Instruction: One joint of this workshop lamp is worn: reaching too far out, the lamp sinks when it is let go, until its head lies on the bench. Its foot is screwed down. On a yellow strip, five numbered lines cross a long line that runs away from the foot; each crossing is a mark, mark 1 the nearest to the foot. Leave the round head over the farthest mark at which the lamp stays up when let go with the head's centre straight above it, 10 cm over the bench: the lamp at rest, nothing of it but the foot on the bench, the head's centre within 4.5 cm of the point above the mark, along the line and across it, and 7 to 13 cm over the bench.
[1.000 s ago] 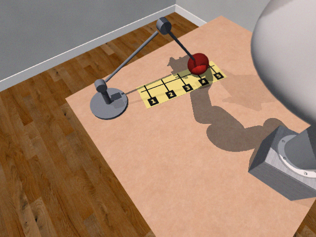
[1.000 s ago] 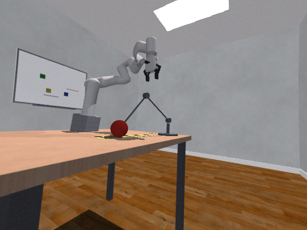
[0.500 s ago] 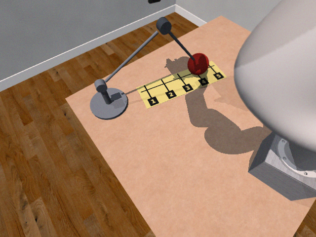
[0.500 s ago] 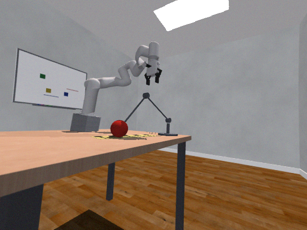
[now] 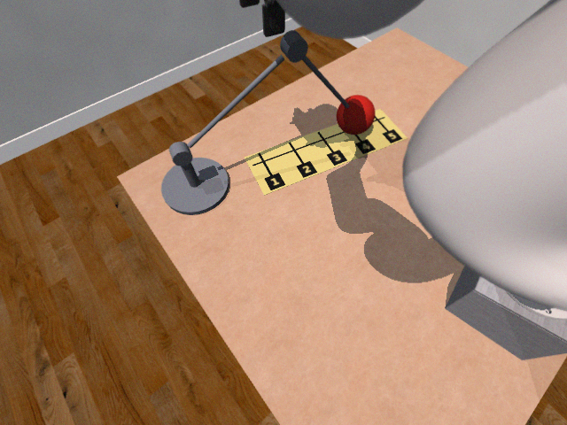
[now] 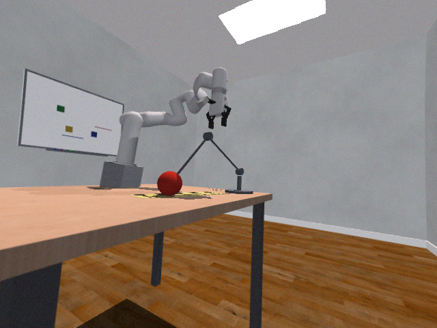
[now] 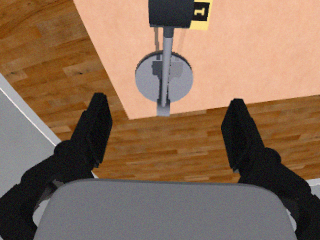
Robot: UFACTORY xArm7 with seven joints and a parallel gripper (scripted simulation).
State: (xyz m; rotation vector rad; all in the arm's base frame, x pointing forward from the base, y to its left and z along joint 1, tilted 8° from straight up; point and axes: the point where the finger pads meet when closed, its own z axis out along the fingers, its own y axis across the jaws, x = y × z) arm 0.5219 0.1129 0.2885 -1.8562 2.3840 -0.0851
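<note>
The red head (image 5: pixel 355 114) is seen resting on the yellow strip (image 5: pixel 292 160) near mark 4, at three o'clock from the foot (image 5: pixel 182 201). The gripper (image 6: pixel 217 121), jaws wide and empty, hangs above the elbow joint (image 6: pixel 207 135). A misaligned descent could knock the elbow aside.

Red lamp head (image 5: pixel 355 113) resting on yellow strip (image 5: pixel 292 158) near mark 4

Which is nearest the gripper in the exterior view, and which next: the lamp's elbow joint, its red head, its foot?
1. Elbow joint: just under the open gripper.
2. Foot: lower, at the bench's far end.
3. Red head: lower, on the yellow strip.
Foot and head are nearly level; too close to call.
</note>
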